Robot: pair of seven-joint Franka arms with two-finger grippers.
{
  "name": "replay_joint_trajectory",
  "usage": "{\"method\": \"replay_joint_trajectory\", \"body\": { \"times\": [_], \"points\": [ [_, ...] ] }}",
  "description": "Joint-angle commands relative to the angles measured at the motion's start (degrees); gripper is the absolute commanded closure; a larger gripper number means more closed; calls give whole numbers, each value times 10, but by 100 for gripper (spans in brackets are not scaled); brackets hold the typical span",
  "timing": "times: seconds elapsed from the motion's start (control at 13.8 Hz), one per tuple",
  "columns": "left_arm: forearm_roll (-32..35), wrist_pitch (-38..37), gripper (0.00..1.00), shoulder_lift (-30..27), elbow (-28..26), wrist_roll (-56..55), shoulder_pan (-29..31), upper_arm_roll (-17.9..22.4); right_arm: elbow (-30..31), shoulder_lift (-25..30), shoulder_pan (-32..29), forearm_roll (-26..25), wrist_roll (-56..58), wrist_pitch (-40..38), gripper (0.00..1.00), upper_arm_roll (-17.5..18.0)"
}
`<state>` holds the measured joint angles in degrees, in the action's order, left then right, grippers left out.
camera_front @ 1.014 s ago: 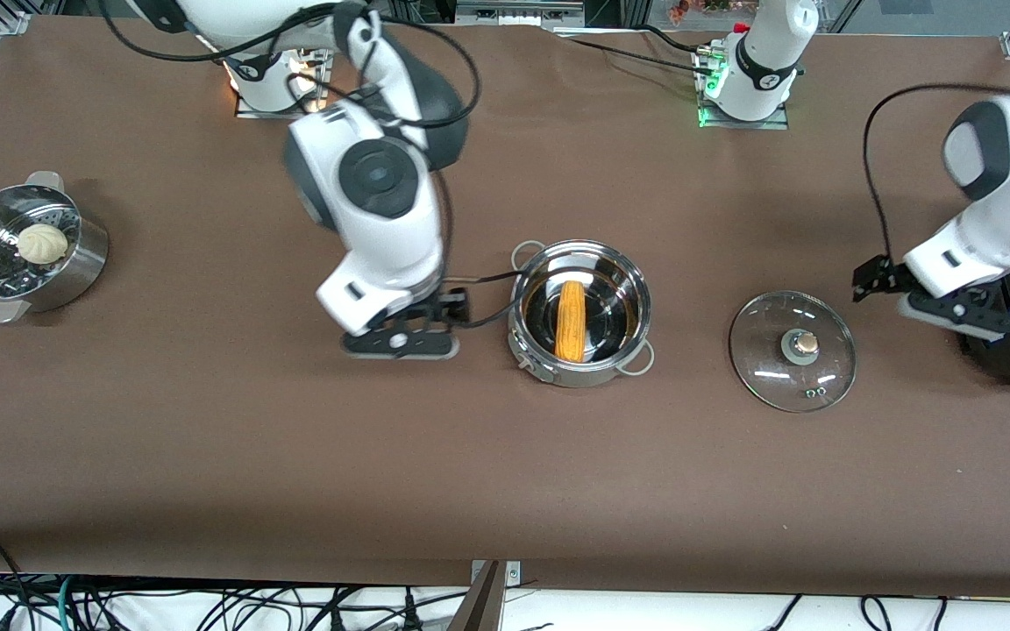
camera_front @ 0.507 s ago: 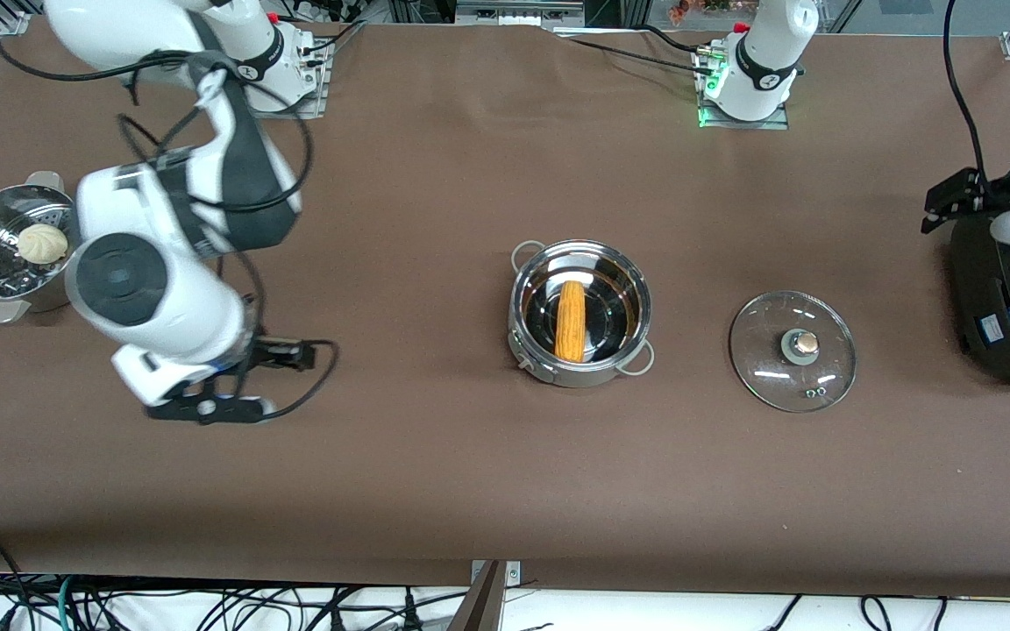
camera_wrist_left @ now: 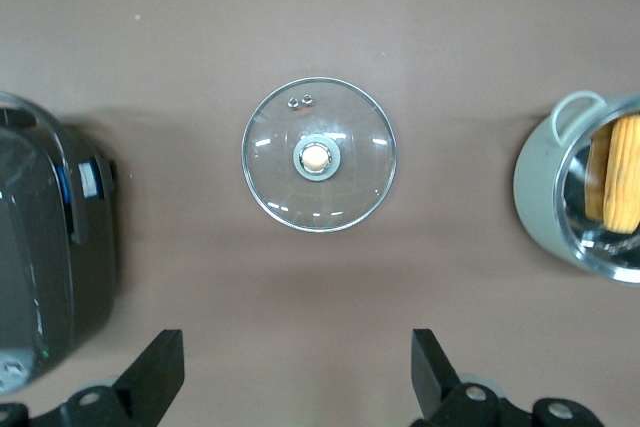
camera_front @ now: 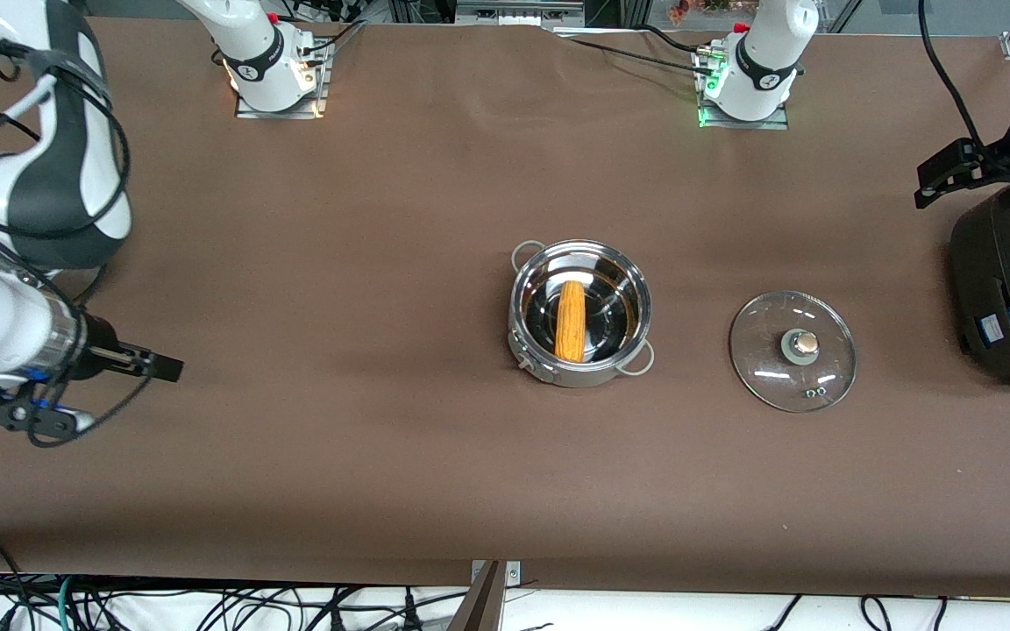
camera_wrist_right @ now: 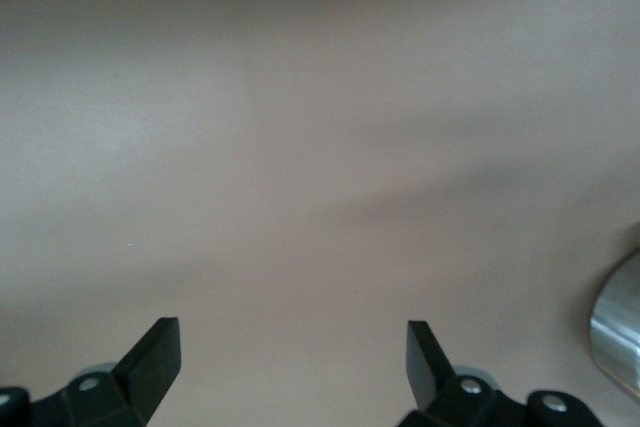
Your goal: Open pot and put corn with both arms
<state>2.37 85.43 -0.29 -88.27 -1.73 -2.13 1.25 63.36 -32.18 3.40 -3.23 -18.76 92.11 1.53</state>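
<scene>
Both grippers spread wide and empty: left gripper point(camera_wrist_left: 290, 387) above cooker point(camera_front: 1009, 289), right gripper point(camera_wrist_right: 290, 377) at table end. Corn point(camera_front: 570, 320) in pot point(camera_front: 579, 313), lid point(camera_front: 792, 350) beside. Could snag cables swinging home.

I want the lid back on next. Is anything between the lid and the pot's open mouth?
Nothing visible does. The lid lies flat on the table beside the pot, toward the left arm's end, with bare cloth between them. Only the corn lies inside the pot, below its rim.
</scene>
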Motion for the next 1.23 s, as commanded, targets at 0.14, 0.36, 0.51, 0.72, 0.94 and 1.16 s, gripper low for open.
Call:
{"method": "replay_joint_trajectory", "body": {
  "times": [0.14,0.36,0.51,0.72,0.94,1.16],
  "points": [
    [12,-11,0,3,7,-37,9,-11,205,176,-69,33,35,49,0,8],
    [11,-11,0,6,12,-40,8,-13,290,254,-102,41,89,47,0,2],
    [12,-11,0,6,13,-41,7,-14,316,287,-103,43,147,36,0,-14],
    [12,-11,0,6,13,-40,7,-13,327,344,-63,40,146,9,0,-13],
    [12,-11,0,6,13,-42,8,-13,341,357,-63,41,156,5,0,-12],
    [12,-11,0,6,13,-42,8,-12,381,380,-68,40,160,3,0,-12]
  ]
}}
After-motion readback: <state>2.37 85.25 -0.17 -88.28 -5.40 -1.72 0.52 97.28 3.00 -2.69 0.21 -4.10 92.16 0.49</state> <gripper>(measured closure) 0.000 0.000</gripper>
